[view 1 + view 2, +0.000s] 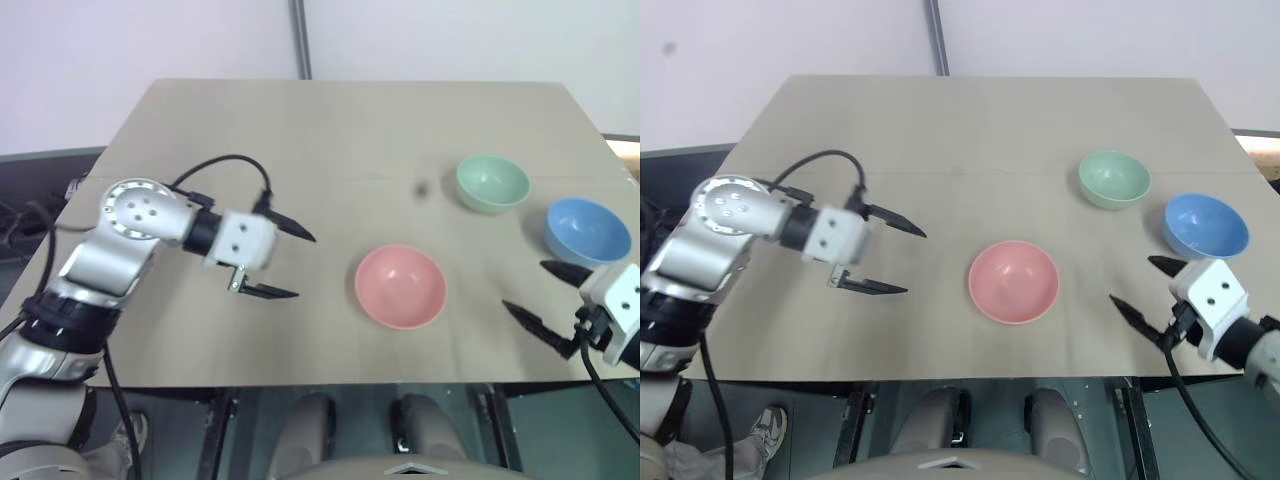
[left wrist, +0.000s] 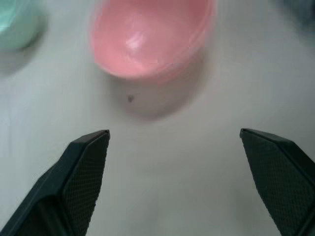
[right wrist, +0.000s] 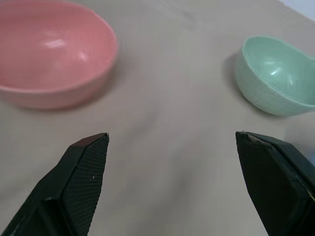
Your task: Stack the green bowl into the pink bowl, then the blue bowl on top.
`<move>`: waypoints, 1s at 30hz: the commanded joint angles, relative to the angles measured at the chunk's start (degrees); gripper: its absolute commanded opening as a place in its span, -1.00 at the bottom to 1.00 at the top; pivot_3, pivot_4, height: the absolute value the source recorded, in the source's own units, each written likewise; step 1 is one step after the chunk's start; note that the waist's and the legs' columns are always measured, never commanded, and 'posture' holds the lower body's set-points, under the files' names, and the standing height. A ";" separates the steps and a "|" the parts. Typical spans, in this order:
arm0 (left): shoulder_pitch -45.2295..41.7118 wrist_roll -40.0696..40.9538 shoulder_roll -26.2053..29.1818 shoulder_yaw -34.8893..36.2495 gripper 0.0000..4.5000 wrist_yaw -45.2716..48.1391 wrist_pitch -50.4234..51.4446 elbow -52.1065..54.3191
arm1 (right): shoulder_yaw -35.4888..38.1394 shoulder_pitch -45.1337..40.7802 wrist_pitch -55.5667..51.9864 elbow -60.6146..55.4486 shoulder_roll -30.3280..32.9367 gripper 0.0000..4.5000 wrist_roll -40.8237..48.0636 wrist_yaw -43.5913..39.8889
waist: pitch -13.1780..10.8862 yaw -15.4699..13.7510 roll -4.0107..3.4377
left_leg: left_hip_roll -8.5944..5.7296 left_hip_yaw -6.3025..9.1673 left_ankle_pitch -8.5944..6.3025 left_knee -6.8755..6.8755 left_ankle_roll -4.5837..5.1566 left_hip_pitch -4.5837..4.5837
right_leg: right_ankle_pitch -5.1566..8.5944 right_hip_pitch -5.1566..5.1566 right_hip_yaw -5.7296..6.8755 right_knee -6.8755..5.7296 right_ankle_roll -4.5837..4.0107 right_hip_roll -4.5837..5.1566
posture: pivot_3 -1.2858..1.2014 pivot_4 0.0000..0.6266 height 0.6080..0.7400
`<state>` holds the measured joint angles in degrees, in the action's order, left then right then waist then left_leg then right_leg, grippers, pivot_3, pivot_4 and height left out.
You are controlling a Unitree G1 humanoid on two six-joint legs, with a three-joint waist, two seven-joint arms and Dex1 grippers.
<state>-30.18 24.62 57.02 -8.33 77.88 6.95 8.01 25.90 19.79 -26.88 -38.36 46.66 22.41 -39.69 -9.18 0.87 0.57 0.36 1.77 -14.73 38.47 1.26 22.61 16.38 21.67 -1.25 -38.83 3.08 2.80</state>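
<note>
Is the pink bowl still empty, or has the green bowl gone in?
Empty. The pink bowl shows a bare inside; the green bowl sits apart on the table.

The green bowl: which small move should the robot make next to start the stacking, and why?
Probably move the right tool toward the green bowl to grip its rim. All three bowls stand apart on the table, nothing is stacked yet, and both tools are open and empty. The right one is nearer to it than the left tool.

Right gripper (image 3: 172, 182) with its 2 black fingers (image 3: 81, 182) spread wide above the bare table (image 3: 172, 113); pink bowl (image 3: 51, 54) and green bowl (image 3: 275, 73) sit upright beyond, well apart.
</note>
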 commanded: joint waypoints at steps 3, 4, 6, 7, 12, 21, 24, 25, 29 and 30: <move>11.06 10.55 -3.88 13.99 0.99 -17.15 16.39 11.02 | -13.12 -21.90 5.94 20.27 4.55 1.00 -8.59 -2.62 | -0.23 -0.14 0.14 | 0.00 0.05 0.01 0.03 0.00 -0.02 | -0.02 0.00 0.00 -0.02 0.00 -0.04 | 0.03 -0.52 1.00; 13.27 12.80 -4.73 15.13 0.99 -17.83 17.97 12.70 | -16.50 -27.13 8.91 25.97 4.70 1.00 -11.39 -3.39 | -0.25 -0.07 0.15 | 0.00 0.06 0.01 0.02 0.00 -0.01 | -0.02 0.02 0.01 -0.05 0.00 -0.07 | 0.03 -0.52 1.00; 17.34 13.20 -6.28 15.93 0.99 -19.02 18.00 15.70 | -23.67 -37.39 15.79 38.45 4.58 1.00 -17.24 -6.50 | -0.38 0.32 0.00 | 0.00 0.00 0.01 -0.01 -0.01 -0.03 | -0.04 0.06 -0.06 -0.03 -0.02 -0.09 | 0.03 -0.52 1.00; 18.45 13.02 -7.21 16.00 0.99 -20.66 18.67 16.89 | -26.72 -42.48 19.40 45.22 3.95 1.00 -20.08 -7.35 | -0.45 0.38 0.00 | 0.00 -0.13 0.01 -0.03 -0.01 -0.05 | -0.05 0.08 -0.17 -0.04 -0.03 -0.07 | 0.03 -0.52 1.00; 20.84 14.88 -9.47 17.42 0.99 -25.64 22.82 22.11 | -34.57 -62.13 31.20 73.39 -0.17 1.00 -27.35 -10.28 | -0.67 -0.13 0.07 | -0.03 -0.01 0.01 -0.11 -0.02 0.12 | -0.06 0.22 -0.08 -0.02 -0.07 -0.03 | 0.03 -0.52 1.00; 24.80 14.75 -10.49 20.34 1.00 -30.51 23.08 26.73 | -38.40 -77.08 38.05 96.67 -3.94 0.10 -31.52 -18.56 | -0.70 0.03 0.04 | -0.11 -0.14 0.03 -0.30 -0.10 0.25 | -0.06 0.30 -0.15 0.26 -0.07 0.17 | 0.03 -0.52 1.00; 25.25 13.79 -11.32 20.36 1.00 -31.64 22.28 26.86 | -38.17 -77.22 39.53 96.35 -3.71 -0.63 -31.59 -20.70 | -0.71 0.04 0.03 | -0.12 -0.14 0.01 -0.29 -0.06 0.23 | -0.07 0.30 -0.15 0.22 -0.07 0.19 | 0.03 -0.52 1.00; 25.25 13.25 -11.64 20.16 1.00 -31.94 21.85 26.74 | -38.05 -77.01 39.86 95.87 -3.56 -0.78 -31.59 -21.17 | -0.71 0.07 0.02 | -0.12 -0.15 0.01 -0.28 -0.05 0.22 | -0.07 0.30 -0.16 0.18 -0.07 0.19 | 0.03 -0.52 1.00; 25.22 10.02 -14.12 19.14 1.00 -33.50 18.96 24.88 | -36.40 -74.23 39.69 87.49 -1.65 -0.97 -29.91 -23.21 | -0.77 0.07 -0.07 | -0.13 -0.14 0.00 -0.26 -0.05 0.18 | -0.07 0.30 -0.16 0.05 -0.07 0.19 | 0.03 -0.52 1.00; 25.26 10.16 -14.98 19.17 1.00 -32.72 18.02 23.82 | -34.90 -72.62 37.45 81.77 -0.76 -0.97 -28.02 -24.17 | -0.79 0.05 -0.11 | -0.13 -0.15 0.00 -0.26 -0.05 0.18 | -0.07 0.31 -0.16 0.03 -0.07 0.20 | 0.03 -0.52 1.00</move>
<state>-4.73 35.20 42.76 10.54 44.92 27.46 32.31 -12.34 -53.65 11.66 51.83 43.69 -8.75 -62.37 -9.97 0.92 0.46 0.24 1.63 -14.73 38.23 1.21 22.79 16.32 21.98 -1.41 -38.82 3.01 3.00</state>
